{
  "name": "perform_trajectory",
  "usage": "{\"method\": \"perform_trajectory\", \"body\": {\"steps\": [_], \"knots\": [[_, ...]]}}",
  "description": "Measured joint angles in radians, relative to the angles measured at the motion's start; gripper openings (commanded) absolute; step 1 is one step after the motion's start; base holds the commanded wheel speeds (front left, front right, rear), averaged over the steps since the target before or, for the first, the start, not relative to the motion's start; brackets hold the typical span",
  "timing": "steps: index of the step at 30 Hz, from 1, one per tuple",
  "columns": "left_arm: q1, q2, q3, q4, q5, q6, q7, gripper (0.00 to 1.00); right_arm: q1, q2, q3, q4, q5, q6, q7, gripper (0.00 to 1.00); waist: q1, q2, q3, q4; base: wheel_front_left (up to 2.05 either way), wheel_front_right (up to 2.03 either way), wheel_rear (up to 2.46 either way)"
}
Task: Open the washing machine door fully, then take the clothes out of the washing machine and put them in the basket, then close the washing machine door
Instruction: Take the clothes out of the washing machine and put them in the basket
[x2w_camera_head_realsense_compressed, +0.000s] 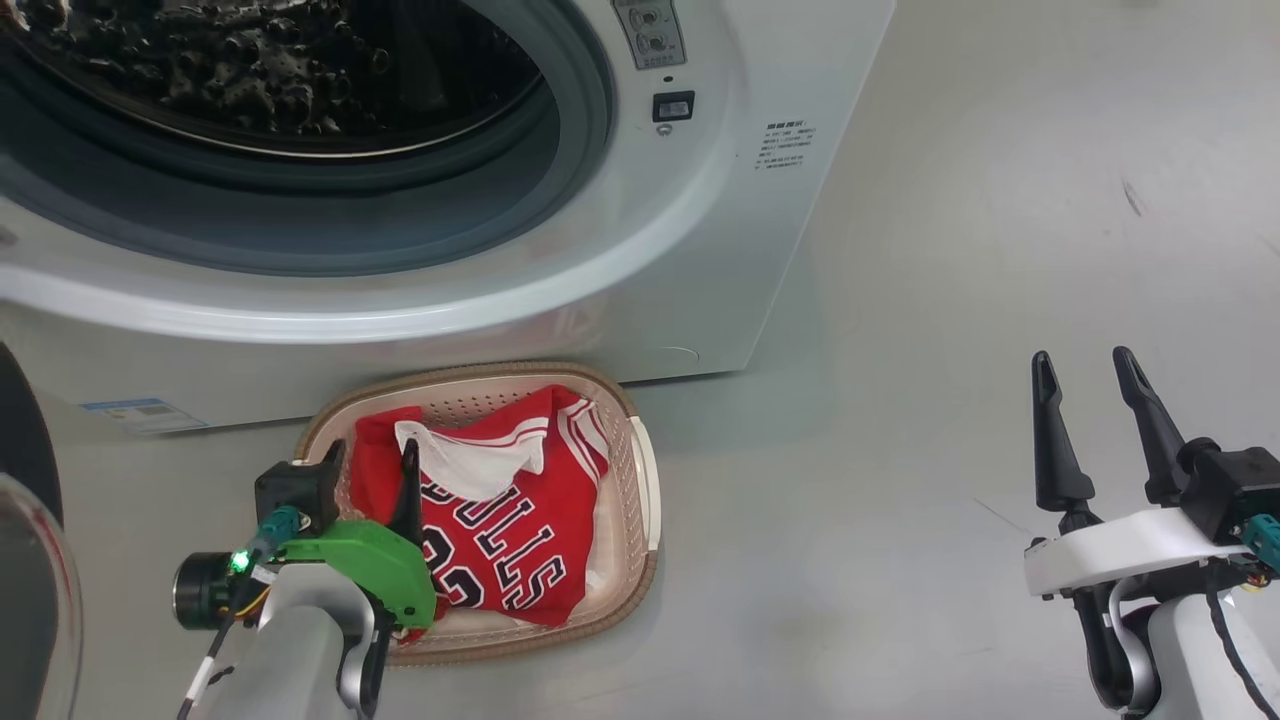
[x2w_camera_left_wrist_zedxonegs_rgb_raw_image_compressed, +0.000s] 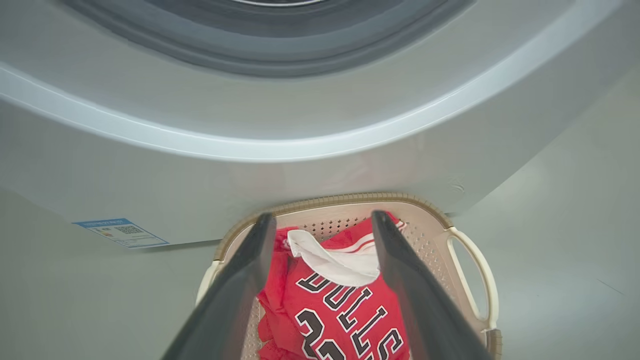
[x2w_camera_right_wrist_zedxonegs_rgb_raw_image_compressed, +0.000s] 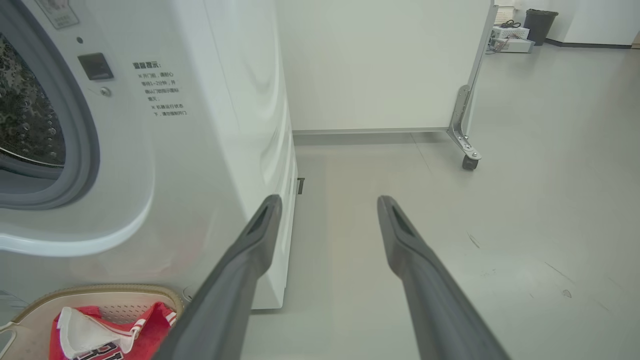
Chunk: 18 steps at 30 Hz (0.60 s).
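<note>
The red "BULLS 23" clothes (x2w_camera_head_realsense_compressed: 500, 530) lie crumpled in the cream basket (x2w_camera_head_realsense_compressed: 640, 480) on the floor in front of the washing machine (x2w_camera_head_realsense_compressed: 650, 280). My left gripper (x2w_camera_head_realsense_compressed: 370, 470) hangs open just above the basket's left part, its fingers spread apart over the clothes (x2w_camera_left_wrist_zedxonegs_rgb_raw_image_compressed: 340, 310) and gripping nothing. The drum mouth gapes open, showing the perforated steel drum (x2w_camera_head_realsense_compressed: 270, 70). The washing machine door (x2w_camera_head_realsense_compressed: 25, 560) stands swung out at the far left edge. Off to the right, my right gripper (x2w_camera_head_realsense_compressed: 1090, 400) is open over bare floor, with nothing between its fingers (x2w_camera_right_wrist_zedxonegs_rgb_raw_image_compressed: 395, 235).
The basket's brown rim (x2w_camera_left_wrist_zedxonegs_rgb_raw_image_compressed: 350, 199) nearly touches the washer's front panel, beside a blue label sticker (x2w_camera_left_wrist_zedxonegs_rgb_raw_image_compressed: 120, 232). To the right of the washer (x2w_camera_right_wrist_zedxonegs_rgb_raw_image_compressed: 215, 125) lies grey floor, with a white wheeled partition (x2w_camera_right_wrist_zedxonegs_rgb_raw_image_compressed: 465, 125) further back.
</note>
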Motion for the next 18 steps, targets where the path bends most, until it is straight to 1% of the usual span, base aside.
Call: {"method": "perform_trajectory", "body": {"steps": [10, 18], "knots": [[0.007, -0.001, 0.015, -0.133, 0.019, 0.018, -0.012, 1.00, 0.025, -0.009, -0.009, 0.009, -0.001, -0.004, -0.006, 1.00, 0.0000, 0.0000, -0.072, 0.043, 0.00, 0.00, 0.00], [0.039, 0.016, 0.035, -0.293, 0.077, 0.035, -0.012, 1.00, 0.045, -0.009, -0.005, 0.004, -0.005, -0.006, -0.006, 1.00, 0.0000, 0.0000, -0.130, 0.073, 0.00, 0.00, 0.00]]}}
